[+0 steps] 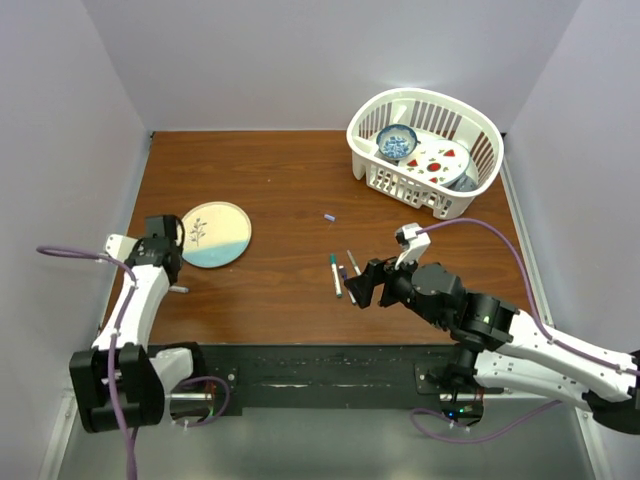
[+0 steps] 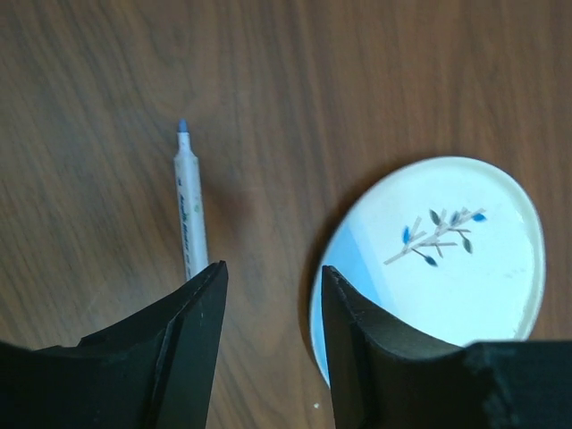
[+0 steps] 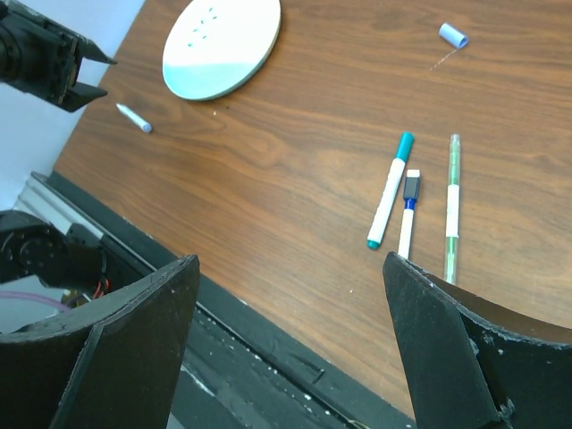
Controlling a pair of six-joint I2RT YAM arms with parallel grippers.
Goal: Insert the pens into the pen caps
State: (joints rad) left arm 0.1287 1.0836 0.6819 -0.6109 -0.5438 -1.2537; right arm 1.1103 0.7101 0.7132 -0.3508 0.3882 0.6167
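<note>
Pick-up looked in hand: the left end effector [image 2: 273, 277] hovered open and empty, a blue-tipped pen [image 2: 189, 210] lying on the table [image 2: 80, 80] just outside its jaws (it needed centring before closing); the right end effector [image 3: 290, 268] gaped empty above three pens [image 3: 390, 192], a lavender cap [image 3: 453, 35] apart.

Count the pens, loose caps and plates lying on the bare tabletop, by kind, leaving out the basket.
Pens: 4
Loose caps: 1
Plates: 1
Total: 6
</note>
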